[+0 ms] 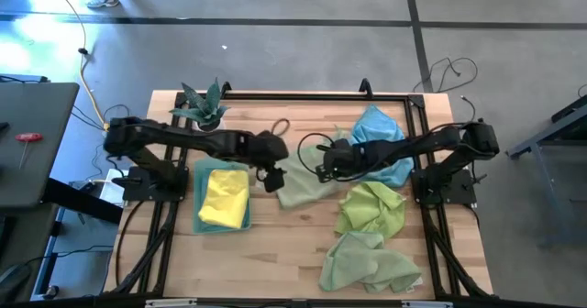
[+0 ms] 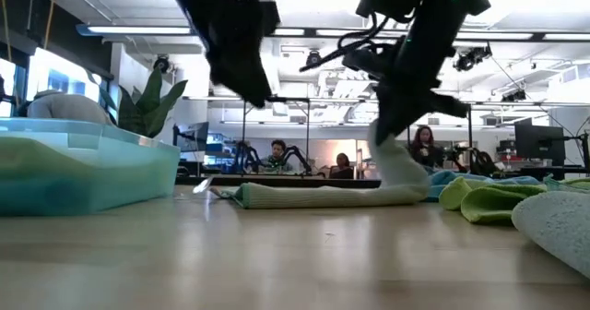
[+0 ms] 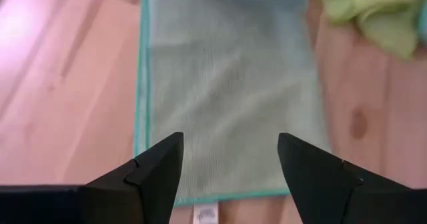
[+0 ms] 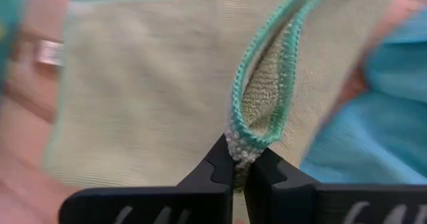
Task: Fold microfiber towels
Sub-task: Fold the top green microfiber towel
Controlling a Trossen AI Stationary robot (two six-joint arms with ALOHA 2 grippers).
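R end effector clamped on pale green towel edge, lifting it; L end effector spread wide, empty, hovering over same towel on table.

Grey concrete floor with dark seams. Open office behind, white ceiling lights, monitors, 3 seated people. Bright window at left.

Pale green teal-edged microfiber towel lies mid-tabletop, one edge lifted; sky blue and lime green towels crumpled beside; folded yellow towel apart.
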